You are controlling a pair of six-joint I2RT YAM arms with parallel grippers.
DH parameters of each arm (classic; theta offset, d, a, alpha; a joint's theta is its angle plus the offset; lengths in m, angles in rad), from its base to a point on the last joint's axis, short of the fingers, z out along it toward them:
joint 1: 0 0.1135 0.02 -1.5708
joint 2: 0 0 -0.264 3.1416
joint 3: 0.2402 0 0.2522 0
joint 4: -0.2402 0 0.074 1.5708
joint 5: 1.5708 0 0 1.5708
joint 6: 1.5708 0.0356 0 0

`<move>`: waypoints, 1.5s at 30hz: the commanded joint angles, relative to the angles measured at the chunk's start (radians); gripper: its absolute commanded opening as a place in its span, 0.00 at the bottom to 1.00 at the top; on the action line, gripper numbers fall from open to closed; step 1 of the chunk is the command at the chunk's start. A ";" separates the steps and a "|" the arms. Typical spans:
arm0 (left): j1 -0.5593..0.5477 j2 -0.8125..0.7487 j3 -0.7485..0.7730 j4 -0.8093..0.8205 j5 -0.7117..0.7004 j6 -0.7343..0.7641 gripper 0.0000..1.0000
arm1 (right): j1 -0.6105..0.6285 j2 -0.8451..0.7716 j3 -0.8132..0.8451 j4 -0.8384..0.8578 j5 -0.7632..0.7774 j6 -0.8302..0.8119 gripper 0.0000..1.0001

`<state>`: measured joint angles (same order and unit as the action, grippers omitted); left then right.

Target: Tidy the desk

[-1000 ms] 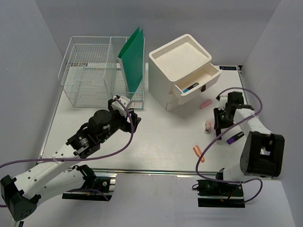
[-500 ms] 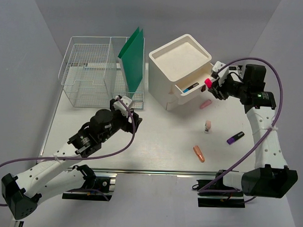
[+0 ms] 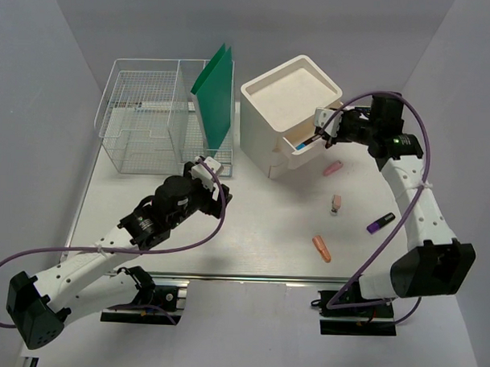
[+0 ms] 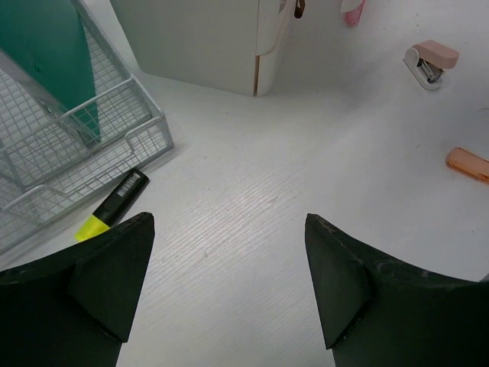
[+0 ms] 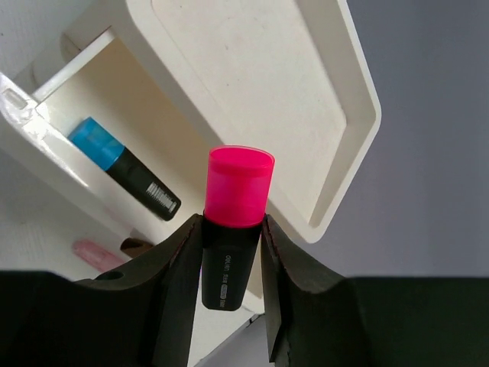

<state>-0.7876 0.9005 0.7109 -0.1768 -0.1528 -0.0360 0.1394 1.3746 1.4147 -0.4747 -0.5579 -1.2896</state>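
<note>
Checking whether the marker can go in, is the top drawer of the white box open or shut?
Open. The top drawer is pulled out of the white box, with a blue-capped highlighter lying inside.

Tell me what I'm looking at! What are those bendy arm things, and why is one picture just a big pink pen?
Those are two robot arms tidying a white desk. One picture looks down from above. The other two come from little cameras on the arms' wrists, so things look huge there. The right gripper is pinching a pink highlighter by the open drawer of a white drawer box, where a blue highlighter already lies. The left gripper is open and empty, near a yellow highlighter lying beside a wire basket. A stapler, a purple highlighter and a small orange thing lie loose.
</note>
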 commanded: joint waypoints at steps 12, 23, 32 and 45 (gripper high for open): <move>0.002 -0.005 -0.008 0.020 0.012 0.005 0.90 | 0.062 0.155 0.083 0.107 0.096 -0.089 0.34; 0.002 0.003 -0.008 0.019 0.002 0.004 0.90 | 0.060 0.133 0.084 0.114 0.043 -0.008 0.54; 0.002 0.003 -0.008 0.022 0.019 -0.002 0.84 | 0.040 0.069 0.135 -0.293 -0.223 -0.102 0.00; 0.002 0.150 0.008 -0.099 -0.063 -0.243 0.24 | 0.029 -0.434 -0.487 0.170 -0.196 0.659 0.49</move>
<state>-0.7876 0.9890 0.6998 -0.1665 -0.1654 -0.1867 0.1795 1.0405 1.0412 -0.5610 -0.8234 -0.9199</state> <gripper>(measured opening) 0.204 0.416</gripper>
